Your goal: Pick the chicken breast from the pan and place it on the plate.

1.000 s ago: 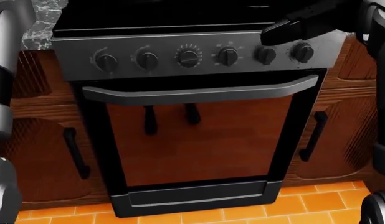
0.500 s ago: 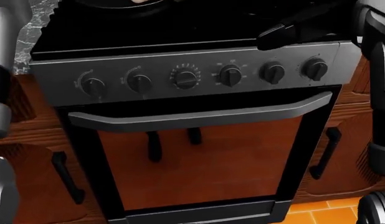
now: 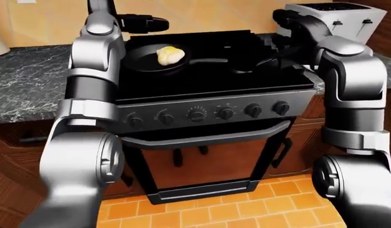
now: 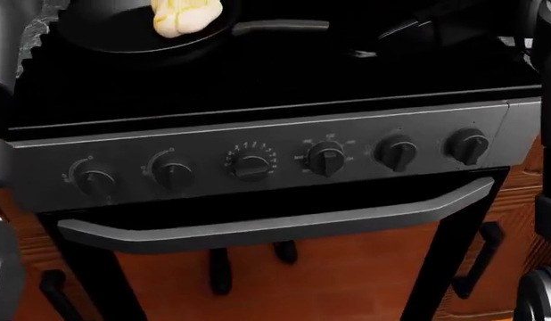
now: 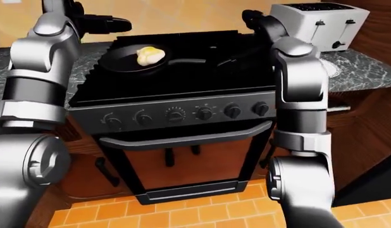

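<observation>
The pale yellow chicken breast (image 3: 169,55) lies in a black pan (image 3: 143,60) on the left of the black stove top; its handle (image 3: 208,61) points right. In the head view the chicken breast (image 4: 186,15) and pan (image 4: 106,33) sit at the top edge. My left hand (image 3: 148,22) hovers above and beyond the pan, fingers stretched out, empty. My right hand (image 3: 266,61) hangs low over the stove's right side, just right of the handle's end, fingers open, empty. A pale rim (image 5: 333,68) on the counter beside my right arm may be the plate; my arm hides most of it.
A white toaster (image 3: 328,19) stands on the counter at top right. Dark marble counter (image 3: 31,80) runs left of the stove. The control panel with several knobs (image 4: 249,164) and the oven door handle (image 4: 276,224) lie below. Orange tile floor (image 3: 202,209) below.
The head view has shifted: the stove slid down in the picture, the floor left it, and the pan with the chicken came in at the top. My right hand stays over the stove's right.
</observation>
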### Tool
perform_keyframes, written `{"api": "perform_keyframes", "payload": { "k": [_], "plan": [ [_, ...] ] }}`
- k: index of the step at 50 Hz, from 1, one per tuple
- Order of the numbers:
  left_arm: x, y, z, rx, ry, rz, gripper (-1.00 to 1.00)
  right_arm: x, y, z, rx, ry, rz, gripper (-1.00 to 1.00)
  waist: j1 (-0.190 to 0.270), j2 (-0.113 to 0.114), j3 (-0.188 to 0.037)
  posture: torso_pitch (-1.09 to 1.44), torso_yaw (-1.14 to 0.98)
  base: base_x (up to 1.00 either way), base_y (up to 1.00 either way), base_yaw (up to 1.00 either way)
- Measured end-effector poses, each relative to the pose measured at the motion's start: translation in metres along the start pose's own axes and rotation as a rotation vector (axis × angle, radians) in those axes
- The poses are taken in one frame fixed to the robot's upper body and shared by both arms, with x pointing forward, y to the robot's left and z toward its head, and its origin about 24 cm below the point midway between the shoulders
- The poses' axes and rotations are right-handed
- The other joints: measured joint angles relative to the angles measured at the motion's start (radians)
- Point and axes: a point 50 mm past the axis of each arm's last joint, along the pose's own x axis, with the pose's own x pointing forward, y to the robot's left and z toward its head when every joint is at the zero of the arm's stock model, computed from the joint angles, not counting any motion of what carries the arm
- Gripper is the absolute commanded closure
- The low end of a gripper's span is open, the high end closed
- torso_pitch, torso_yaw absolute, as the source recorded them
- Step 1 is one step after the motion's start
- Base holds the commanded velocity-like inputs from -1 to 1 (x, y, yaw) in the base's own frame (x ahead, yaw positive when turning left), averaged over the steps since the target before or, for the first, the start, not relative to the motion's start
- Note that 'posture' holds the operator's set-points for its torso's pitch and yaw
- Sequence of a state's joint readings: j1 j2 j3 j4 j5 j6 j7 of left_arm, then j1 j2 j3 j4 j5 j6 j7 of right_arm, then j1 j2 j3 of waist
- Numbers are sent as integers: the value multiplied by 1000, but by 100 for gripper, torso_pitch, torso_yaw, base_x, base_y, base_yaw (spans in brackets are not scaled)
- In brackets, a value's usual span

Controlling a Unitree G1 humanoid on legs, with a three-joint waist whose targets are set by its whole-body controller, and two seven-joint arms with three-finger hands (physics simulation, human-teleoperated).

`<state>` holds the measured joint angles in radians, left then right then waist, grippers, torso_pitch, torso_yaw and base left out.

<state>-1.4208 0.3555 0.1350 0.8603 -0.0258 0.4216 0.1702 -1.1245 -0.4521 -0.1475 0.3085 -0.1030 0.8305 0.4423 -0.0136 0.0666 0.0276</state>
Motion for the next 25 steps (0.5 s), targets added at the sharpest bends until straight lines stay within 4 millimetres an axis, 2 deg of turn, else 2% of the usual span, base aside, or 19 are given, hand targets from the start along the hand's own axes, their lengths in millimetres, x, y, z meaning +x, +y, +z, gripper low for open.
{"api": "perform_keyframes", "payload": {
  "k": [2, 3, 4, 6, 11, 15, 16, 18, 20, 25],
  "plan": [
    [1, 3, -2, 1, 5, 10, -100, 2, 5, -2, -3, 3, 17, -100, 12, -13, 10, 0, 0, 27, 0, 0],
    [1, 6, -6, 2, 19, 18, -100, 3, 8, -4, -3, 13, 32, -100, 17, -9, 14, 0, 0, 27, 0, 0],
    [1, 7, -10, 5, 36, 24, -100, 5, 11, -6, -2, 23, 44, -100, 19, -6, 14, 0, 0, 26, 0, 0],
    [1, 6, -14, 8, 55, 25, -100, 5, 11, -8, 3, 35, 52, -100, 21, -16, 9, 0, 0, 26, 0, 0],
    [1, 4, -6, 5, 32, 15, -100, 1, 5, 1, -5, 4, 30, -100, 26, -71, 9, 0, 0, 27, 0, 0],
    [1, 5, 1, -3, 9, 17, -100, 1, 5, 6, -15, -17, 29, -100, 34, -133, -4, 0, 0, 26, 0, 0],
    [0, 2, 0, -2, 9, 9, -100, 1, 3, 4, -13, -13, 23, -100, 29, -121, 2, 0, 0, 26, 0, 0],
    [0, -2, -6, 4, 27, -7, -100, 2, 2, -5, -2, 20, 16, -100, 21, -125, 17, 0, 0, 26, 0, 0],
    [1, -3, -9, 4, 44, -14, -100, 3, 1, -11, 6, 50, 14, -100, 15, -122, 15, 0, 0, 26, 0, 0],
    [1, 2, -2, -1, 28, 3, -100, 0, 2, -5, 0, 22, 12, -100, 12, -71, 15, 0, 0, 27, 0, 0]
  ]
}}
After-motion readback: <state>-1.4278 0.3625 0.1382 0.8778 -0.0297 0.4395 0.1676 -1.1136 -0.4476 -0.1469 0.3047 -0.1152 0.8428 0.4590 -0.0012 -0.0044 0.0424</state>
